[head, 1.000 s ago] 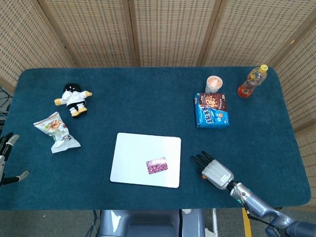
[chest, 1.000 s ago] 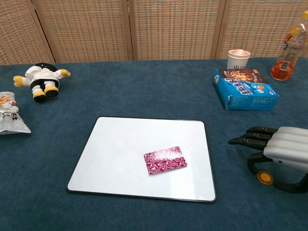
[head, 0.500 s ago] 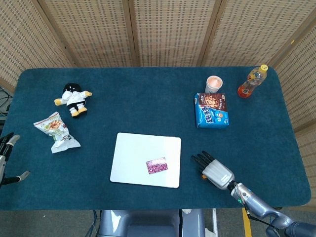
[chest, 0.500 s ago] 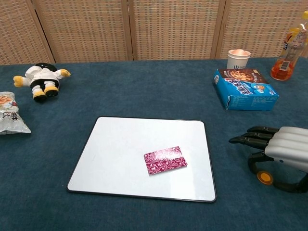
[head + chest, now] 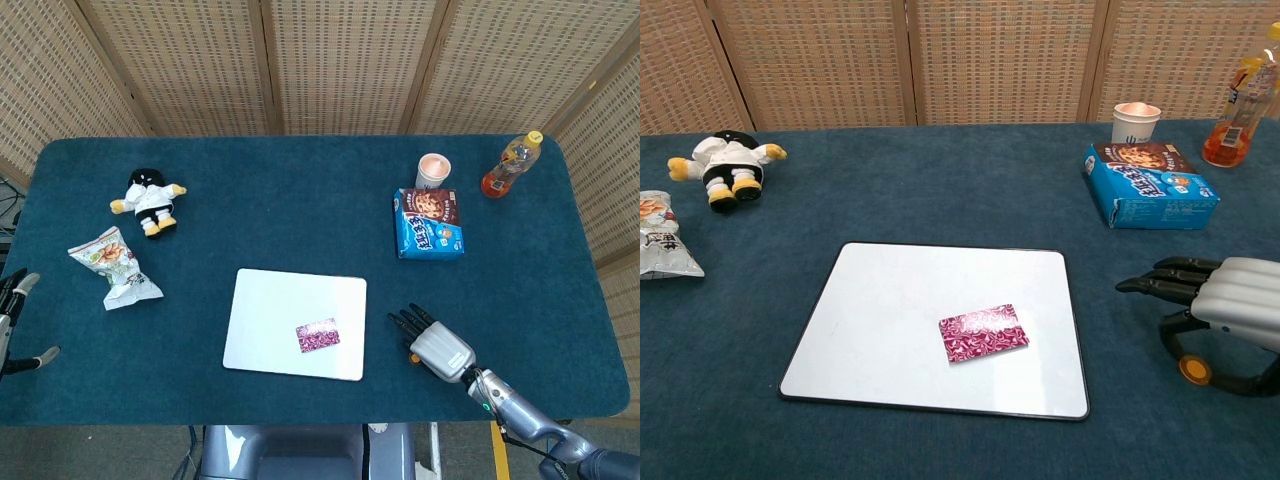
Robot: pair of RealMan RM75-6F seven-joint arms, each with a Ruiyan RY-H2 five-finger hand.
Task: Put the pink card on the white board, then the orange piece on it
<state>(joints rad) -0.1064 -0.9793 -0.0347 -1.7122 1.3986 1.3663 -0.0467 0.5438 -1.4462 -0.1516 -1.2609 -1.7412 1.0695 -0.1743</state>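
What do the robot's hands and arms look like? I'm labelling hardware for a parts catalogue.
The right hand has a light grey, ribbed back and black fingers. Its forearm is a grey metallic tube with a small green mark near the wrist. Only dark fingers with pale tips of the left hand show at the frame's edge.

Your right hand is hovering palm down low over the table, fingers reaching out toward your left, thumb curling underneath. Your left hand is sitting at the table's far left edge, fingers apart, holding nothing.
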